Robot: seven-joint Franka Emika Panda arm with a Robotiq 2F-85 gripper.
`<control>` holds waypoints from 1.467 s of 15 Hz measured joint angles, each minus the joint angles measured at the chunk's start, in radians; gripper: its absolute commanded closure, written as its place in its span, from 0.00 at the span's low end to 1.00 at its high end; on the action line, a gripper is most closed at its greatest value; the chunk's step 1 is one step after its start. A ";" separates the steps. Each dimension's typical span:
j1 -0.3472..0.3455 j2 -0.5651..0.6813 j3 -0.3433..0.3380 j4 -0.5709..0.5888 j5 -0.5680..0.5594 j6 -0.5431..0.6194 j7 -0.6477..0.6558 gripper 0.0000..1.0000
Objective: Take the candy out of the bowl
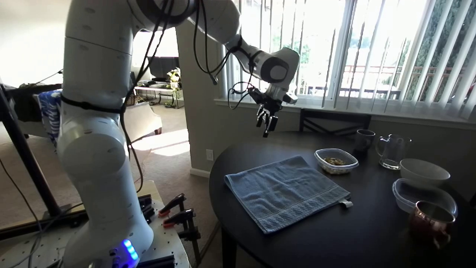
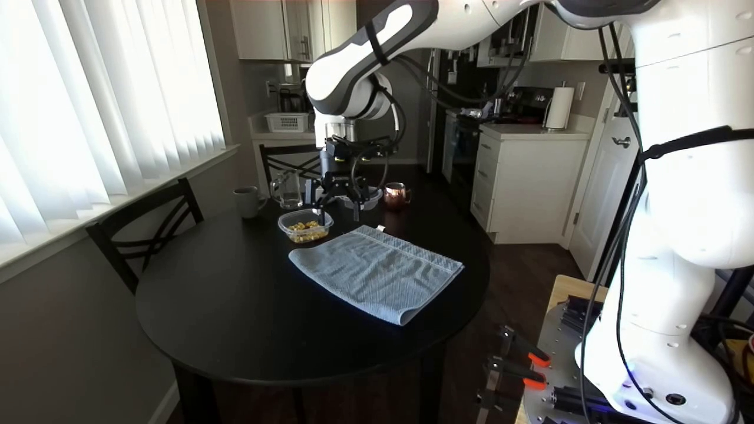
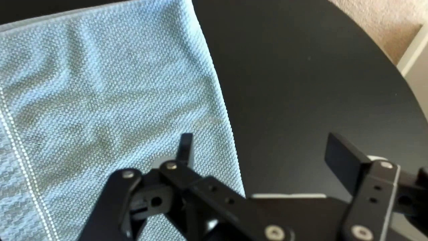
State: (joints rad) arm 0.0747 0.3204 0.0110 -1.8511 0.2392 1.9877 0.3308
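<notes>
The candy (image 1: 334,161), a handful of small golden-brown pieces, lies in a clear, rounded-square bowl (image 1: 351,166) on the dark round table. The candy (image 2: 307,231) and bowl (image 2: 287,222) show in both exterior views. The bowl stands beside a corner of a folded blue towel. My gripper (image 1: 266,124) hangs well above the table, apart from the bowl. It also shows in an exterior view (image 2: 339,213), where one finger overlaps the bowl's rim in the picture. In the wrist view the gripper (image 3: 259,147) is open with nothing between its fingers. The bowl and candy are out of the wrist view.
The blue towel (image 1: 286,193) lies flat; the wrist view shows its edge (image 3: 117,100). A grey mug (image 1: 364,140), glass mug (image 1: 395,152), round white bowl (image 1: 424,172), another clear container (image 1: 403,201) and copper mug (image 1: 431,225) stand beyond the candy bowl. A chair (image 2: 153,224) stands by the window.
</notes>
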 measured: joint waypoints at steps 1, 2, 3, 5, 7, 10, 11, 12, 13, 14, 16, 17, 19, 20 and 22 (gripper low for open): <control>-0.001 0.021 -0.008 0.015 0.000 0.024 0.037 0.00; -0.005 0.038 -0.017 0.027 0.001 0.046 0.070 0.00; -0.008 0.053 -0.028 0.038 0.001 0.067 0.102 0.00; -0.015 0.078 -0.051 0.055 0.003 0.108 0.169 0.00; -0.019 0.103 -0.064 0.072 0.013 0.141 0.248 0.00; -0.020 0.116 -0.025 0.087 0.113 0.163 0.218 0.00; -0.019 0.116 -0.011 0.089 0.120 0.168 0.216 0.00; -0.018 0.116 -0.003 0.091 0.121 0.170 0.216 0.00; -0.019 0.116 -0.001 0.092 0.121 0.170 0.216 0.00; -0.020 0.116 -0.001 0.092 0.121 0.170 0.216 0.00; -0.023 0.116 -0.002 0.092 0.121 0.170 0.214 0.00; -0.023 0.116 -0.002 0.092 0.121 0.170 0.214 0.00; -0.017 0.127 -0.002 0.101 0.121 0.170 0.235 0.00; -0.012 0.145 -0.002 0.120 0.125 0.176 0.267 0.00; 0.003 0.207 -0.002 0.186 0.138 0.197 0.365 0.00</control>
State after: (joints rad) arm 0.0775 0.5270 0.0091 -1.6649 0.3773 2.1845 0.6958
